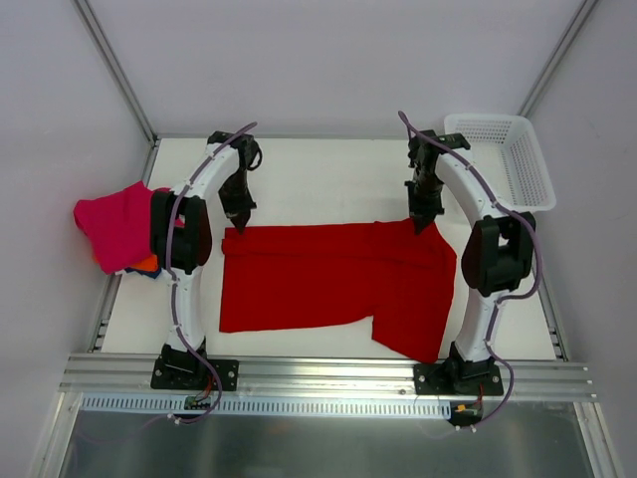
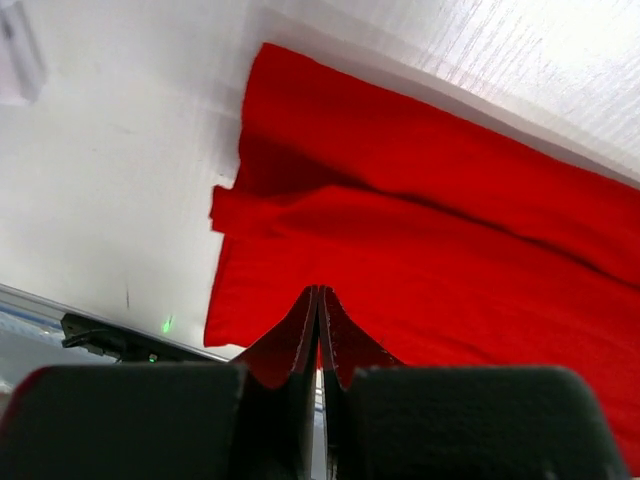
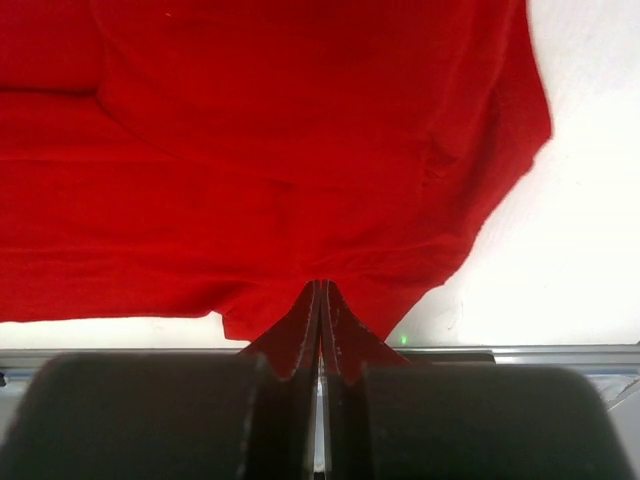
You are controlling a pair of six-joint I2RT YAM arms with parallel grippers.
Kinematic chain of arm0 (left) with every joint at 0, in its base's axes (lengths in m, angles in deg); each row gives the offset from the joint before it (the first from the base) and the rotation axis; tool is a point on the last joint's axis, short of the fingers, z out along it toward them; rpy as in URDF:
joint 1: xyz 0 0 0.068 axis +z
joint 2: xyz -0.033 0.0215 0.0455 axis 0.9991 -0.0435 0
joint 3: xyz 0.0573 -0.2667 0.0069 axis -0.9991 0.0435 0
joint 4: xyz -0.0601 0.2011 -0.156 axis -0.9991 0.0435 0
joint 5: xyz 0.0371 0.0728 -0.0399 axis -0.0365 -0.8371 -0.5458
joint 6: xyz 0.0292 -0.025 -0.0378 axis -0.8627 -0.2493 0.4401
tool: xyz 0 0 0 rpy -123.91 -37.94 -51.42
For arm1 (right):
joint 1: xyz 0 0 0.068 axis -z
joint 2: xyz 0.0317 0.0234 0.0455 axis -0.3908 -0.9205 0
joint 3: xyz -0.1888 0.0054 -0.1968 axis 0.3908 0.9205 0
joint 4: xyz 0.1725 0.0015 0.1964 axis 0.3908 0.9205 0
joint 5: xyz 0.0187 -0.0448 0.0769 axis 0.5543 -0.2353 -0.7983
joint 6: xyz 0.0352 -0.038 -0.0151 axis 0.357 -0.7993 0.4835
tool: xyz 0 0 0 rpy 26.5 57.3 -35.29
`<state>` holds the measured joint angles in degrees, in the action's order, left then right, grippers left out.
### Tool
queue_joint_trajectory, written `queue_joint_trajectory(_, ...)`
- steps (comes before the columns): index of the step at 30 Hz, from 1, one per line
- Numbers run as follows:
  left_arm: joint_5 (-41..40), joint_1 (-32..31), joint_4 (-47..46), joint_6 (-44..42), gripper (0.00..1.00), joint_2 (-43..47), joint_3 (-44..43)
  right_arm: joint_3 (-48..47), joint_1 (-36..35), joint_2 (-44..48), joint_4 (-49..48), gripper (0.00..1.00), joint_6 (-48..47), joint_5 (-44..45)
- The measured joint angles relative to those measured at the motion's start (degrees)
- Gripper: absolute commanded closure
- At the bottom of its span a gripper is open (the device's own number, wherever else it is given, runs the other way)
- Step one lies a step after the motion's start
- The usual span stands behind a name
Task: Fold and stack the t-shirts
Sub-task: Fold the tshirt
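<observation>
Folding red t-shirt [image 1: 328,279], spread mid-table. Above its far edge with left gripper [image 1: 239,221] and right gripper [image 1: 420,224], jaws fully closed, empty. Next, probably: open both grippers.

White mesh basket [image 1: 486,119] (plastic) sits at table's [image 1: 328,169] far-right corner.

Spread shirt [image 1: 328,279] centre, shirt pile [image 1: 117,229] left (overhanging edge), basket [image 1: 528,169] far right
</observation>
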<state>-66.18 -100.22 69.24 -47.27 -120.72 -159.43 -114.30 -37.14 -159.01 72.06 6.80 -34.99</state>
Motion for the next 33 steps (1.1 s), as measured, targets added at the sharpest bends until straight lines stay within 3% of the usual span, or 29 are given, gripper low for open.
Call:
queue_joint_trajectory(13, 4.7, 0.0, 0.0, -1.9, 1.0, -10.3, -1.4, -4.2, 0.0, -11.6, 0.0, 0.99, -1.1, -2.8)
queue_joint_trajectory(33, 7.0, 1.9, 2.6, -3.8, 1.0, -17.8, -9.7, -16.4, 0.0, -26.7, 0.7, 1.0, -1.8, 0.6)
